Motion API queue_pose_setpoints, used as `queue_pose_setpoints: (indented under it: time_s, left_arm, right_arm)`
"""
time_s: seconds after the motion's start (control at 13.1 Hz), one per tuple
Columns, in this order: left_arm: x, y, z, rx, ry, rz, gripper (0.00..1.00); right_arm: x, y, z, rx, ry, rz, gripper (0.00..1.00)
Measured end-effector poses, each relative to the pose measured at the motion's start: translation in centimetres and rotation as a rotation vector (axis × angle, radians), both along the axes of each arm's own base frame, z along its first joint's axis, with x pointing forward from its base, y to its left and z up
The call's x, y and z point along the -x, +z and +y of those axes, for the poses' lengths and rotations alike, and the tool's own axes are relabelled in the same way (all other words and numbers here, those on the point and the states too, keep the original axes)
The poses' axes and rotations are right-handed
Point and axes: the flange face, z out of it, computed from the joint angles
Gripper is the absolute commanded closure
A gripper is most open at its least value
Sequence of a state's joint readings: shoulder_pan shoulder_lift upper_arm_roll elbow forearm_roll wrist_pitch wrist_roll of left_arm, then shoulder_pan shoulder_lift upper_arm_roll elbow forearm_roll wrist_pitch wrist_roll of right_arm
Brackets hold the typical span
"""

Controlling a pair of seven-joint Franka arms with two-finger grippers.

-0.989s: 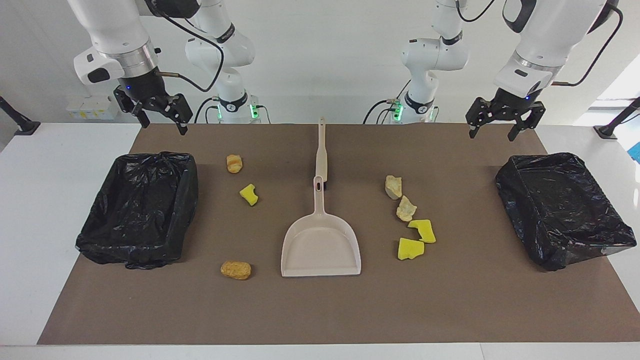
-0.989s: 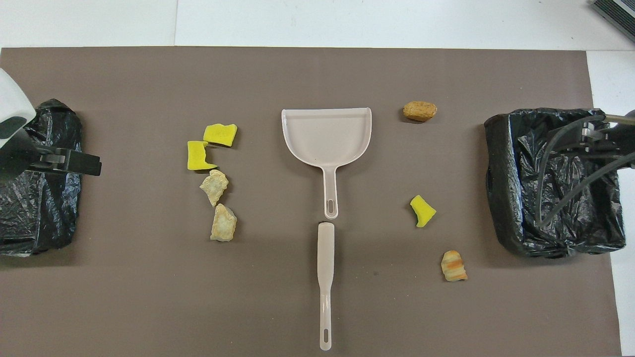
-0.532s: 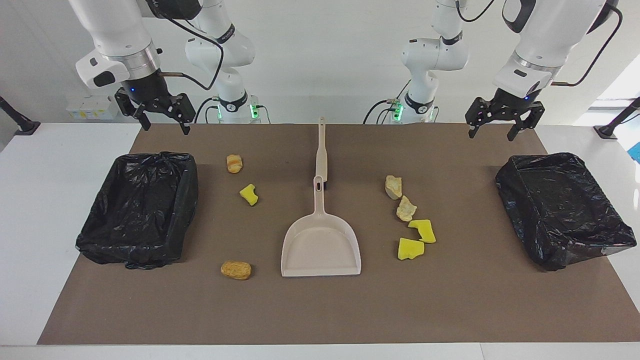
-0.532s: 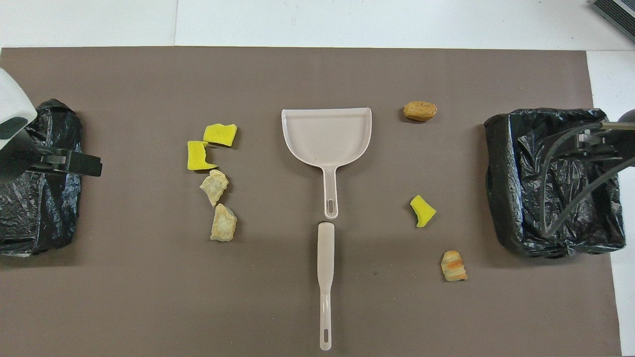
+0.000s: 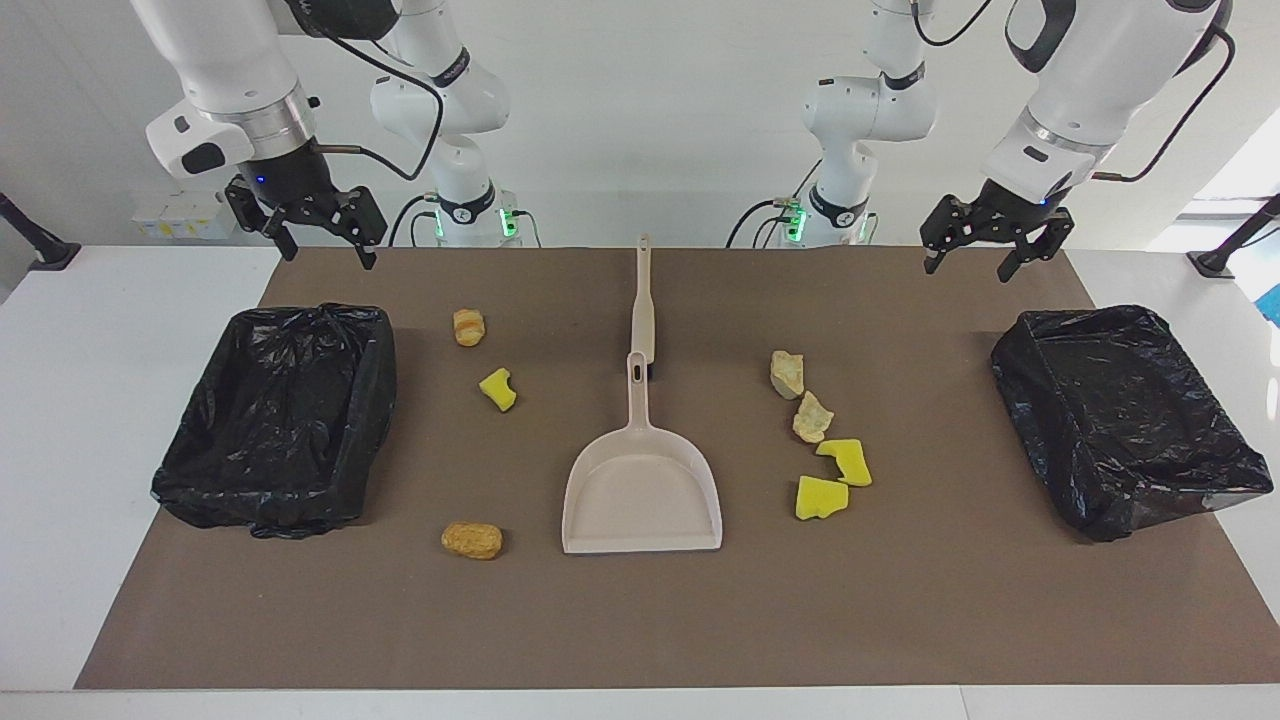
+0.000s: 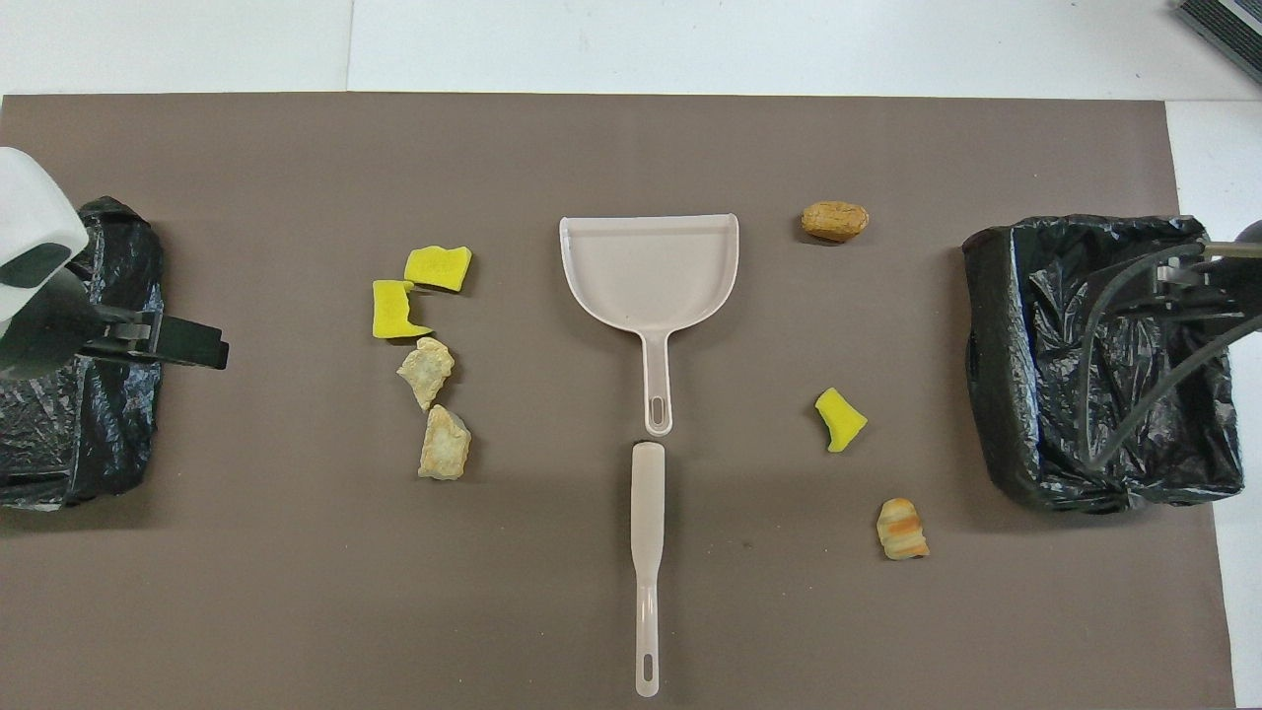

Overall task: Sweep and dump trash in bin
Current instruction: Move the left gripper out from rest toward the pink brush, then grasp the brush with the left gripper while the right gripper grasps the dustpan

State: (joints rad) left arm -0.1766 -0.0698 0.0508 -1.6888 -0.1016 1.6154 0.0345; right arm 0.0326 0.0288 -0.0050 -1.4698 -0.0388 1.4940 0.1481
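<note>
Several trash scraps lie on the brown mat (image 5: 640, 620). Toward the left arm's end are two yellow sponge chunks (image 5: 820, 497) (image 6: 437, 267) and two pale beige lumps (image 5: 811, 417) (image 6: 445, 444). Toward the right arm's end are a yellow sponge chunk (image 5: 497, 389) (image 6: 840, 419) and two golden-brown lumps (image 5: 472, 540) (image 6: 902, 529). The beige dustpan (image 5: 642, 490) (image 6: 649, 271) lies mid-mat, the brush (image 5: 643, 300) (image 6: 647, 552) nearer the robots, end to end with it. My left gripper (image 5: 966, 270) (image 6: 192, 345) is open and empty, raised over the edge of the black-lined bin (image 5: 1125, 415) (image 6: 69, 394). My right gripper (image 5: 330, 255) (image 6: 1178, 281) is open and empty, raised over the second bin (image 5: 375, 350) (image 6: 996, 375).
White table (image 5: 90, 420) surrounds the mat on three sides. The two bins stand at the mat's two ends. Cables from the right arm hang over its bin in the overhead view.
My left gripper has shifted a little toward the table's middle. My right gripper has barely moved. Nothing on the mat has moved.
</note>
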Motion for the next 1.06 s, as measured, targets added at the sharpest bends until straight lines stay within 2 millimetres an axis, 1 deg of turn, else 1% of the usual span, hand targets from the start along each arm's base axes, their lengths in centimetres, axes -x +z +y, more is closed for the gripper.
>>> queue_pose_setpoints:
  time_s: [0.15,0.23,0.3,0.46,0.61,0.84,0.99,1.06]
  left_arm:
    - [0.1,-1.7,-1.3,0.044,-0.010,0.019,0.00]
    - [0.4,-2.7,-2.7,0.053,-0.032,0.033,0.00]
    - [0.9,-3.7,-4.5,0.054,-0.056,0.043,0.00]
    - [2.4,-5.5,-9.0,0.051,-0.068,0.049,0.00]
    - [4.6,-7.3,-13.9,0.051,-0.057,0.040,0.00]
    - [8.3,-9.8,-20.2,0.054,-0.065,0.026,0.00]
    - [10.9,-12.2,-23.8,0.058,-0.061,0.012,0.00]
    - [12.0,-13.2,-25.2,0.060,-0.063,0.001,0.00]
  right_arm:
    - [0.0,-0.1,0.1,0.000,0.003,0.004,0.00]
    - [0.0,-0.2,0.2,0.000,0.003,0.005,0.00]
    - [0.0,-0.3,0.2,0.000,0.003,0.007,0.00]
    - [0.0,-0.3,0.2,0.000,0.003,0.008,0.00]
    - [0.2,-0.5,0.2,0.000,0.004,0.013,0.00]
    - [0.9,-0.9,0.6,-0.004,0.010,0.028,0.00]
    - [1.3,-1.0,0.7,-0.008,0.013,0.032,0.00]
    - [1.5,-1.1,0.9,-0.012,0.016,0.036,0.00]
